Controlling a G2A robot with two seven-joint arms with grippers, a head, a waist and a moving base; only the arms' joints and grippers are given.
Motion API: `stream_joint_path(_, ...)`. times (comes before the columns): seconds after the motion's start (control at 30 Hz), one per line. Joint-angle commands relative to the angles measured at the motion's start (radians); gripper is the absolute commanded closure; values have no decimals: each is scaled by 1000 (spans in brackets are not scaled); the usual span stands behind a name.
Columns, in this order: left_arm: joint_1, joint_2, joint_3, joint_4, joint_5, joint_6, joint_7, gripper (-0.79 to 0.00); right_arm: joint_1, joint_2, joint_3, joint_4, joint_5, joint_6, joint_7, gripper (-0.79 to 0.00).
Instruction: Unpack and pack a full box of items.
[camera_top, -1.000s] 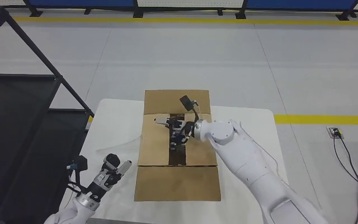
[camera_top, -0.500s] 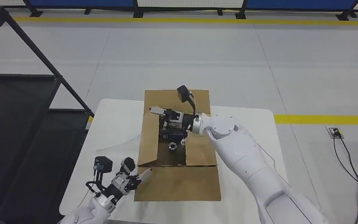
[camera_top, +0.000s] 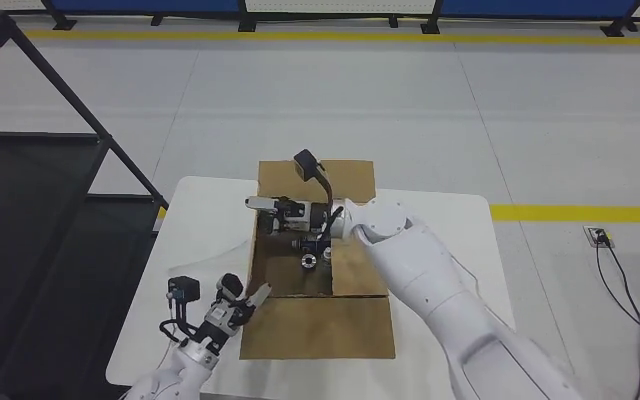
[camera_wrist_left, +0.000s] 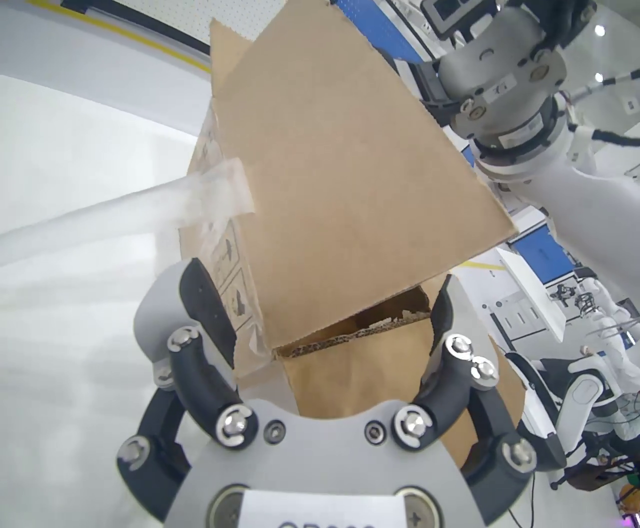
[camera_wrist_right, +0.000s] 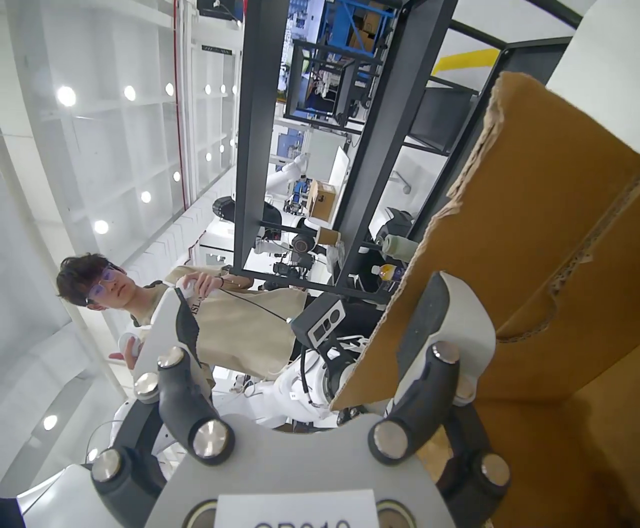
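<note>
The brown cardboard box (camera_top: 315, 330) sits in the middle of the white table (camera_top: 200, 230), its near and far flaps folded out flat. Its left flap (camera_wrist_right: 550, 210) stands raised, and the inside is dark. My right gripper (camera_top: 258, 204) is open at that flap's upper edge; in the right wrist view the right gripper (camera_wrist_right: 310, 315) has the cardboard lying against the inner side of one finger (camera_wrist_right: 440, 310). At the box's near left corner my left gripper (camera_top: 255, 295) is open, and in the left wrist view the left gripper (camera_wrist_left: 322, 310) has the corner (camera_wrist_left: 350, 280) between its jaws.
A loose strip of clear tape (camera_wrist_left: 220, 182) hangs off the box's side. The right flap (camera_top: 358, 268) still covers part of the opening. A black rack (camera_top: 50, 200) stands left of the table. White table surface lies open to the left and right of the box.
My right gripper has moved left across the box, and the left flap has gone from lying flat to standing up. My left gripper has come in to the box's near left corner.
</note>
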Motion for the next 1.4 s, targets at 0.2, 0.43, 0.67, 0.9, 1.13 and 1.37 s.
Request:
stream_joint_path(0.2, 12, -5, -31, 7, -100, -25, 27, -785, 22, -16, 6, 53, 19, -46, 60, -785)
stream_joint_path(0.43, 41, -7, -68, 4, -121, -29, 52, -785, 32, -13, 36, 88, 41, -89, 76, -785)
stream_joint_path(0.67, 73, -9, -100, -3, -155, -47, 83, -785, 48, 10, 86, 109, 55, -125, 61, -785)
stream_joint_path(0.9, 94, -11, -129, 13, -178, -50, 89, -785, 46, 38, 127, 94, 48, -150, 45, -785)
stream_joint_path(1.13, 94, -11, -129, 13, -178, -50, 89, -785, 46, 38, 127, 94, 48, -150, 45, -785)
stream_joint_path(1.37, 81, -14, -131, 25, -200, -12, 74, -785, 8, 51, 147, 42, 40, -152, -4, -785)
